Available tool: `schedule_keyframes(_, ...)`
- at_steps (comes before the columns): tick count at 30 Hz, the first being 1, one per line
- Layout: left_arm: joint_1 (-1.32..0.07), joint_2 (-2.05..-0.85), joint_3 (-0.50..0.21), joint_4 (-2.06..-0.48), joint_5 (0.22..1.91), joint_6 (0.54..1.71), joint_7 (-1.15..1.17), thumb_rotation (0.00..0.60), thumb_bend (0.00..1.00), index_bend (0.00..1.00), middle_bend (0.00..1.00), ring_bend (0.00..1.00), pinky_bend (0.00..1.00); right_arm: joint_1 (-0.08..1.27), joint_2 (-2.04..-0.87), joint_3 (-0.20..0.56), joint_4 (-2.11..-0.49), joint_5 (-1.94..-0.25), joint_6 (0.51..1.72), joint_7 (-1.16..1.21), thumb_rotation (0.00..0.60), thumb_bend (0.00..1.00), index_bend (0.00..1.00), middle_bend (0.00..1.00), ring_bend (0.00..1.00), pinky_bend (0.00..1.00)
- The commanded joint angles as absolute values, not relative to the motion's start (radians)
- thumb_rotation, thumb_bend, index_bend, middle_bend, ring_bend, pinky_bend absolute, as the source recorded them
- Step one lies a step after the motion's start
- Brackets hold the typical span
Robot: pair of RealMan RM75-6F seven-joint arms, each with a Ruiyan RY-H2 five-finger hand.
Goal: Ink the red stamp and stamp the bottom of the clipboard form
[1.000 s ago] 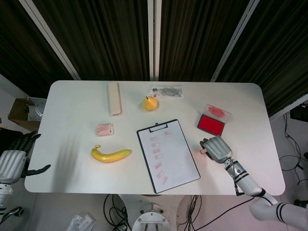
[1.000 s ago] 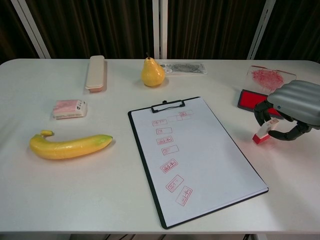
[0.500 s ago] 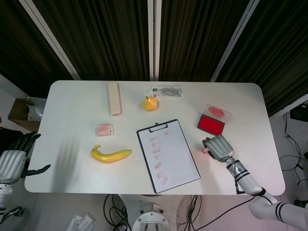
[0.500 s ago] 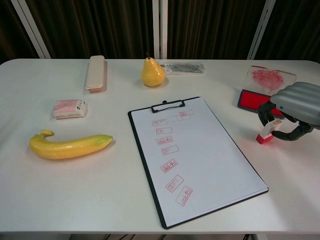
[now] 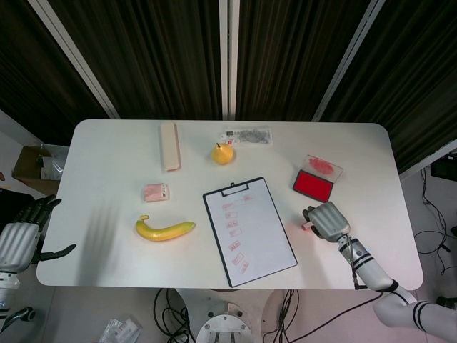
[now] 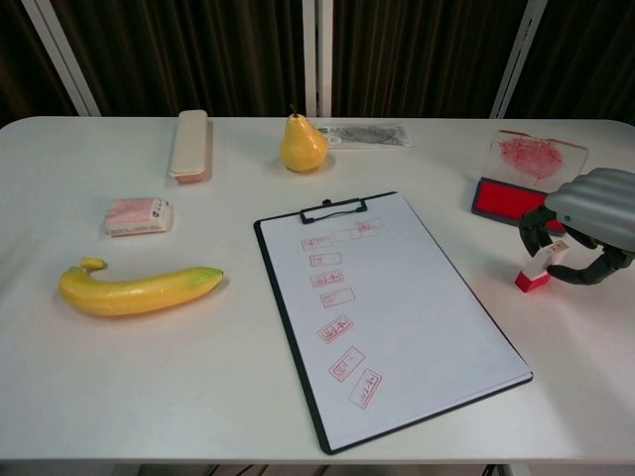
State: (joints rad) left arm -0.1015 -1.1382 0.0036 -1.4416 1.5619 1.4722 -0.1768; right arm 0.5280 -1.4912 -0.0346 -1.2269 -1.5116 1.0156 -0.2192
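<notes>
A white surface [image 5: 107,179] holds a clipboard [image 5: 249,230] at centre, its form [image 6: 397,297] carrying red marks down the left side. At 3 o'clock from it, the right robot hand [image 5: 328,220] curls around the small red stamp [image 6: 537,267], which stands on the surface; only the chest view shows the stamp clearly. The open ink pad [image 5: 313,184] lies at 1 o'clock. A banana [image 5: 165,229] lies at 9 o'clock. The left robot hand [image 5: 25,232], fingers apart and empty, appears only in the head view.

Right hand [image 6: 591,226] curls palm-down around the red stamp [image 6: 537,269], right of the clipboard [image 6: 397,317]; left hand [image 5: 21,236] hangs open off the bench [image 5: 107,164] edge.
</notes>
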Motion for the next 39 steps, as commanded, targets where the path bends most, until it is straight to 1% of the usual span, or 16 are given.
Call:
schedule_keyframes(1,-0.102,-1.138,0.004,-1.442,1.562,1.472,-0.176,0.400,0.09,0.11,0.08,0.09,0.18,0.528,-1.489,-0.035,-1.230,-1.512,1.014,-0.221,0.600,0.29,0.50,0.45,0.68,0.88)
schedule_keyframes(7,-0.101,-1.137,0.004,-1.442,1.562,1.473,-0.178,0.400,0.09,0.11,0.08,0.09,0.18,0.529,-1.485,-0.036,-1.237,-1.515,1.010,-0.222,0.600,0.27,0.44,0.41,0.68,0.88)
schedule_keyframes(10,-0.101,-1.137,0.004,-1.441,1.561,1.473,-0.179,0.399,0.09,0.11,0.08,0.09,0.18,0.527,-1.481,-0.038,-1.241,-1.514,1.007,-0.225,0.600,0.27,0.37,0.37,0.68,0.88)
schedule_keyframes(13,-0.101,-1.136,0.004,-1.441,1.561,1.474,-0.180,0.398,0.09,0.11,0.08,0.09,0.18,0.525,-1.470,-0.038,-1.253,-1.512,1.005,-0.229,0.600,0.26,0.29,0.32,0.68,0.88)
schedule_keyframes(15,-0.100,-1.135,0.004,-1.442,1.562,1.476,-0.180,0.400,0.09,0.11,0.08,0.09,0.18,0.523,-1.454,-0.036,-1.271,-1.514,1.015,-0.229,0.600,0.24,0.18,0.27,0.68,0.88)
schedule_keyframes(18,-0.099,-1.132,0.003,-1.445,1.562,1.480,-0.178,0.399,0.09,0.11,0.08,0.09,0.18,0.507,-1.403,-0.032,-1.324,-1.539,1.077,-0.217,0.600,0.21,0.08,0.23,0.68,0.88)
schedule_keyframes(22,-0.097,-1.127,0.002,-1.452,1.562,1.483,-0.176,0.397,0.09,0.11,0.08,0.09,0.18,0.442,-1.293,-0.028,-1.422,-1.590,1.247,-0.184,0.600,0.16,0.04,0.20,0.65,0.86)
schedule_keyframes(23,-0.097,-1.126,0.002,-1.454,1.562,1.484,-0.175,0.396,0.09,0.11,0.08,0.09,0.18,0.421,-1.270,-0.025,-1.438,-1.595,1.291,-0.177,0.600,0.15,0.03,0.19,0.60,0.84)
schedule_keyframes(24,-0.098,-1.125,0.002,-1.457,1.563,1.484,-0.174,0.395,0.09,0.11,0.08,0.09,0.18,0.399,-1.250,-0.021,-1.452,-1.594,1.332,-0.168,0.600,0.15,0.02,0.17,0.50,0.76)
schedule_keyframes(26,-0.098,-1.121,0.001,-1.464,1.565,1.488,-0.170,0.398,0.09,0.11,0.08,0.09,0.18,0.347,-1.202,-0.016,-1.486,-1.575,1.405,-0.141,0.600,0.14,0.00,0.10,0.26,0.50)
schedule_keyframes(27,-0.098,-1.119,0.000,-1.468,1.567,1.490,-0.168,0.398,0.09,0.11,0.08,0.09,0.18,0.324,-1.181,-0.013,-1.503,-1.554,1.424,-0.138,0.600,0.14,0.00,0.05,0.13,0.30)
schedule_keyframes(29,-0.098,-1.116,-0.003,-1.473,1.570,1.496,-0.164,0.398,0.09,0.11,0.08,0.09,0.18,0.271,-1.137,-0.005,-1.555,-1.482,1.455,-0.155,0.600,0.14,0.00,0.00,0.00,0.06)
schedule_keyframes(30,-0.098,-1.116,-0.005,-1.474,1.571,1.501,-0.163,0.400,0.09,0.11,0.08,0.09,0.18,0.243,-1.122,0.002,-1.584,-1.441,1.474,-0.163,0.600,0.14,0.00,0.00,0.00,0.01)
schedule_keyframes(31,-0.097,-1.116,-0.007,-1.473,1.571,1.505,-0.163,0.400,0.09,0.11,0.08,0.09,0.18,0.224,-1.113,0.006,-1.599,-1.414,1.483,-0.164,0.600,0.14,0.00,0.00,0.00,0.00)
schedule_keyframes(36,-0.100,-1.109,-0.011,-1.474,1.576,1.512,-0.161,0.398,0.09,0.11,0.08,0.09,0.18,0.155,-1.104,0.017,-1.614,-1.294,1.475,-0.113,0.600,0.15,0.00,0.00,0.00,0.00)
schedule_keyframes(39,-0.103,-1.104,-0.014,-1.478,1.575,1.510,-0.156,0.399,0.09,0.11,0.08,0.09,0.18,0.137,-1.122,0.019,-1.584,-1.302,1.484,-0.091,0.600,0.15,0.00,0.00,0.00,0.00)
